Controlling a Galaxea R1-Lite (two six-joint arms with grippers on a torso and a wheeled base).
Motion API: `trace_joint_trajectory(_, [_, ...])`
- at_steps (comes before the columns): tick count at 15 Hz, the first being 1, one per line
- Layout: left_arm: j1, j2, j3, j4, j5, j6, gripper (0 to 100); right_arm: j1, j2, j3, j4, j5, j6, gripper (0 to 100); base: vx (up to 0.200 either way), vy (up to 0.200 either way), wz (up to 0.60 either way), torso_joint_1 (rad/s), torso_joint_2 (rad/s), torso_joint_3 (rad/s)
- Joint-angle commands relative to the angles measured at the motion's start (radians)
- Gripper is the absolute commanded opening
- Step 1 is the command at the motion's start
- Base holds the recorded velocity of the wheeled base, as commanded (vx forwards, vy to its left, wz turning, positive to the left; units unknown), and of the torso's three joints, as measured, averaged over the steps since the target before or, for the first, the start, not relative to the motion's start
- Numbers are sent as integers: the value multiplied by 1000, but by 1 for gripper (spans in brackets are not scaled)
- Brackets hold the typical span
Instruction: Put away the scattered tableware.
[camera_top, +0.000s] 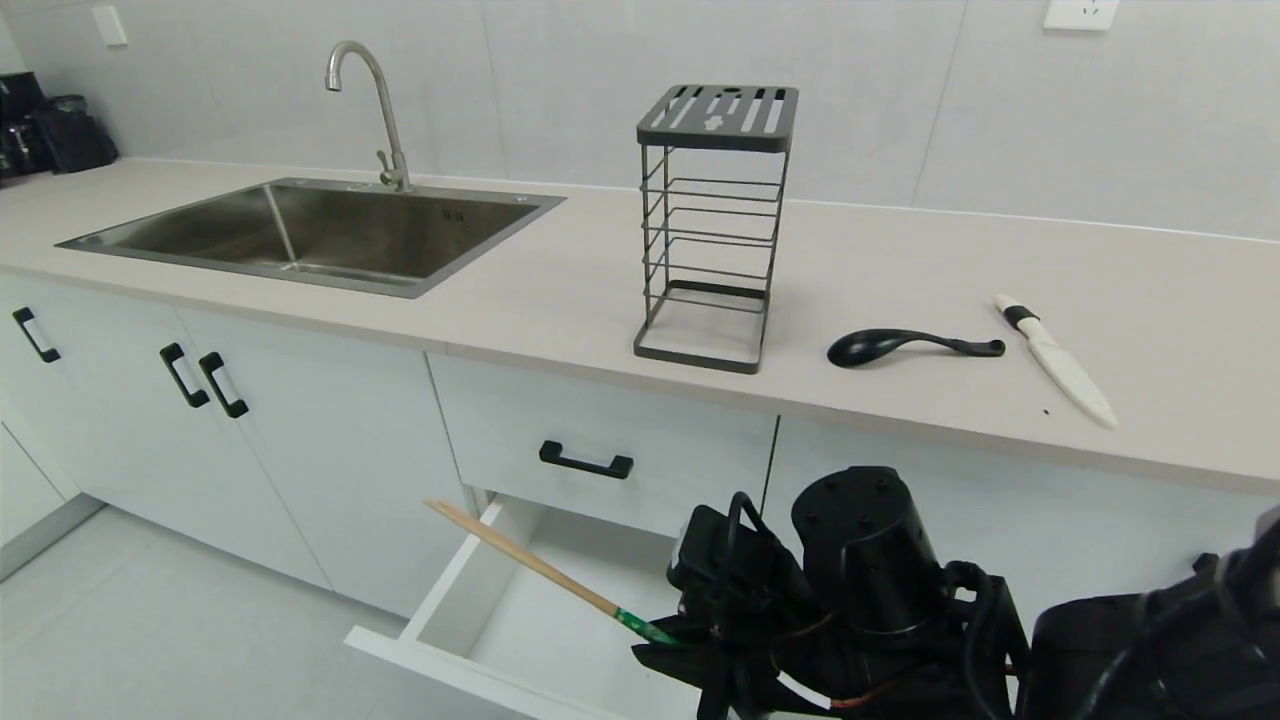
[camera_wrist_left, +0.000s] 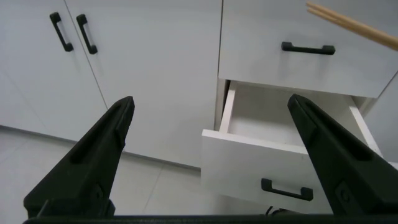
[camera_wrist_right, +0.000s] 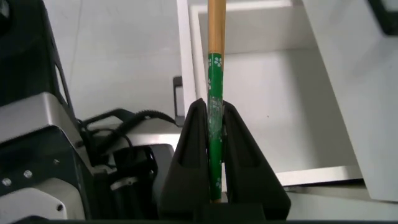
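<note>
My right gripper (camera_wrist_right: 214, 109) is shut on the green patterned end of a wooden chopstick (camera_wrist_right: 216, 37). In the head view that chopstick (camera_top: 530, 565) slants up to the left over the open white drawer (camera_top: 450, 590), held by the right gripper (camera_top: 665, 640) at its lower end. The drawer (camera_wrist_right: 267, 81) looks bare inside. My left gripper (camera_wrist_left: 211, 102) is open with nothing between its fingers, out in front of the drawer (camera_wrist_left: 249, 140); the chopstick (camera_wrist_left: 351, 23) crosses above it. On the counter at the right lie a black spoon (camera_top: 900, 345) and a white knife (camera_top: 1058, 362).
A dark wire rack (camera_top: 712, 230) stands mid-counter, left of the spoon. A steel sink (camera_top: 310, 230) with a faucet (camera_top: 375, 100) sits at the left. A shut drawer with a black handle (camera_top: 585, 462) is above the open one; cabinet doors are to its left.
</note>
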Motion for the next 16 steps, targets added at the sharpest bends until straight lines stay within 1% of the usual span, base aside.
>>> trace_joint_trajectory(1, [0,1,0,1,0,0,100,-12,29,-4,8,1,-19,0,0,0,0,-256,432,198])
trace_joint_trajectory(4, [0,1,0,1,0,0,100,-23,71,-44,9,1,-45,0,0,0,0,-251,380,152])
trace_joint_trajectory(5, [0,1,0,1,0,0,100,-26,94,-80,9,1,-56,0,0,0,0,-266,349,119])
trace_joint_trajectory(8, [0,1,0,1,0,0,100,-28,140,-123,11,1,-58,0,0,0,0,-243,329,115])
trace_joint_trajectory(12, [0,1,0,1,0,0,100,-42,170,-178,12,-16,-58,0,0,0,0,-63,256,80])
trace_joint_trajectory(16, [0,1,0,1,0,0,100,-68,196,-225,15,-19,-70,0,0,0,0,-2,45,22])
